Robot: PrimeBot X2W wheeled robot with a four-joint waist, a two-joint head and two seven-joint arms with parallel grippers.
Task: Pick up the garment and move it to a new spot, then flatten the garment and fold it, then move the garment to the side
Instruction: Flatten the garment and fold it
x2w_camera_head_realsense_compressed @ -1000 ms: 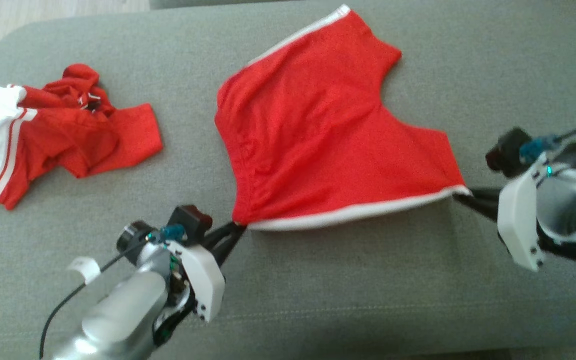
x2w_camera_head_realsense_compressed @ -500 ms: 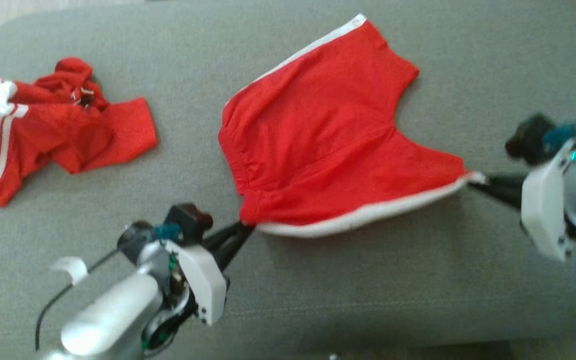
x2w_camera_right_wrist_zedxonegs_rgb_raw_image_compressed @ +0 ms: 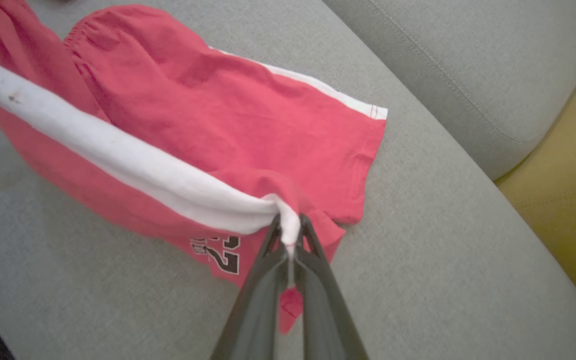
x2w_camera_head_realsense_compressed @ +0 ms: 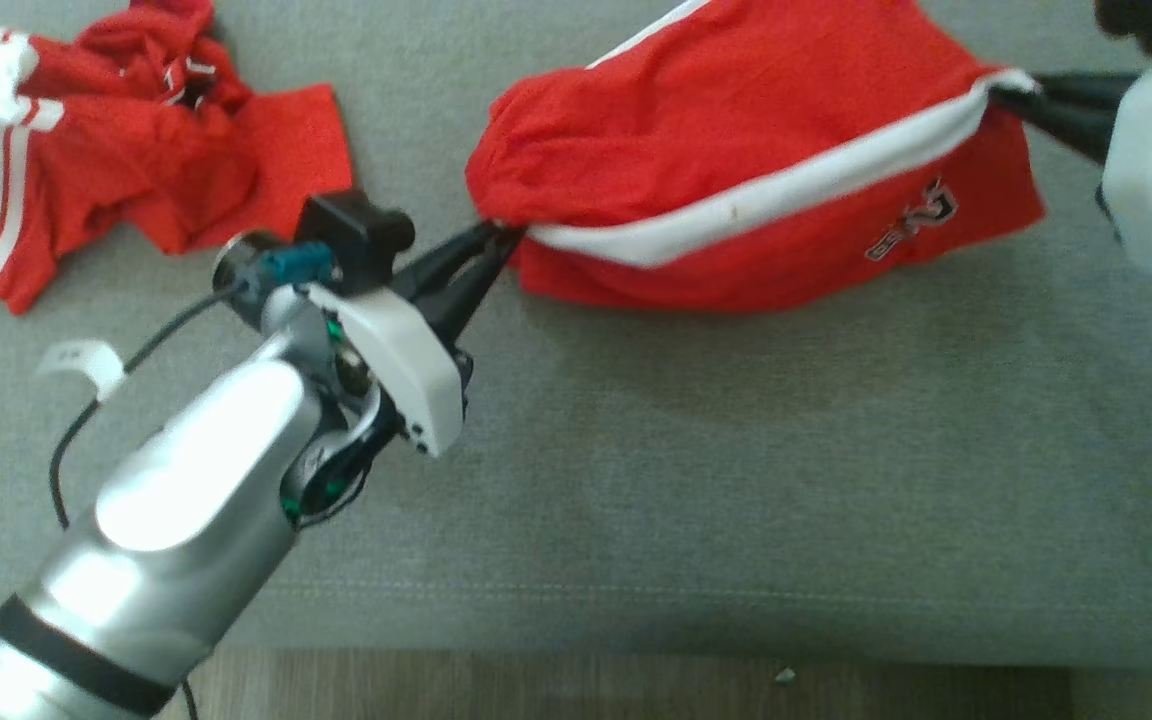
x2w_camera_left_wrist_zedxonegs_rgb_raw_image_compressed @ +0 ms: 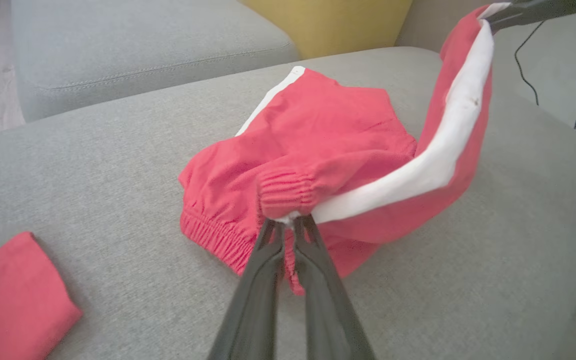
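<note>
White-striped edge of the shorts (x2w_camera_head_realsense_compressed: 736, 130), flat a second ago, is now lifting off the sofa (x2w_camera_head_realsense_compressed: 736, 450), stretching between left gripper (x2w_camera_head_realsense_compressed: 498, 237), clamping the waistband corner, and right gripper (x2w_camera_head_realsense_compressed: 1008, 92), clamping the hem corner. Right wrist view is showing a printed number (x2w_camera_right_wrist_zedxonegs_rgb_raw_image_compressed: 223, 255) just below its tips.

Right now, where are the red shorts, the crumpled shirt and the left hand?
red shorts (x2w_camera_head_realsense_compressed: 736, 115), head view, cloth above stripe
crumpled shirt (x2w_camera_head_realsense_compressed: 106, 175), head view, red middle
left hand (x2w_camera_head_realsense_compressed: 498, 240), head view, between fingertips
</note>
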